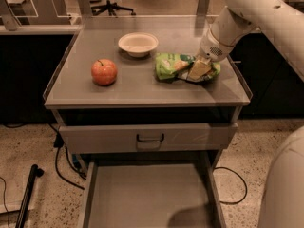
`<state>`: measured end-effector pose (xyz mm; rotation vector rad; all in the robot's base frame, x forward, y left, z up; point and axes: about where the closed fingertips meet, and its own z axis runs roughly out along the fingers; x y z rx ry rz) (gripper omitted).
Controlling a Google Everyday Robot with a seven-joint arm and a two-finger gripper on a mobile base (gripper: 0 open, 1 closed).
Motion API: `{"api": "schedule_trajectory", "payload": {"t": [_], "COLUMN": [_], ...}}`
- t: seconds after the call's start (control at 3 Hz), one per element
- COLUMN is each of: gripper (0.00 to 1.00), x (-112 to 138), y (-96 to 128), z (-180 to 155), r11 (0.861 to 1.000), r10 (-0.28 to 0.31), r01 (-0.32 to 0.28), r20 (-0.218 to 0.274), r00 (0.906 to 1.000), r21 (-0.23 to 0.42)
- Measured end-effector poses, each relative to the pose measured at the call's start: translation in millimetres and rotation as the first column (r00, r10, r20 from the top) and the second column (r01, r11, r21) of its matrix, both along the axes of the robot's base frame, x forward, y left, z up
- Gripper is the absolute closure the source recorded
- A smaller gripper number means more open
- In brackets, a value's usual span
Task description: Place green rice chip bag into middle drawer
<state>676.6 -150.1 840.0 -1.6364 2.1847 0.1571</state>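
Note:
The green rice chip bag (173, 65) lies on the cabinet top, right of centre, crinkled and light green. My gripper (199, 69) comes down from the white arm at the upper right and rests on the bag's right end, covering part of it. The bag still lies flat on the top. The middle drawer (147, 194) is pulled out below, a wide grey tray with a bare floor and thin side walls.
A red apple (104, 71) sits on the left of the cabinet top (133, 91). A white bowl (137, 43) stands at the back centre. A closed grey drawer front with a black handle (149, 137) is above the open drawer. Cables and a black pole lie on the floor at left.

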Motion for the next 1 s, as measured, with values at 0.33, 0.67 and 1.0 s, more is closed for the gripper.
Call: {"api": "schedule_trajectory", "payload": {"t": [0.33, 0.67, 1.0], "gripper": [1.0, 1.0, 1.0], "x": [0, -12, -43], "y": [1, -9, -33], "z": [-1, 12, 36], "r11": [1.0, 1.0, 1.0], "r10": [0.004, 0.012, 0.01], "r01": [-0.004, -0.012, -0.011], "r20": [-0.001, 0.012, 0.042], "r00": [1.0, 0.9999, 0.9991], "r21": [0.0, -0.005, 0.025]}}
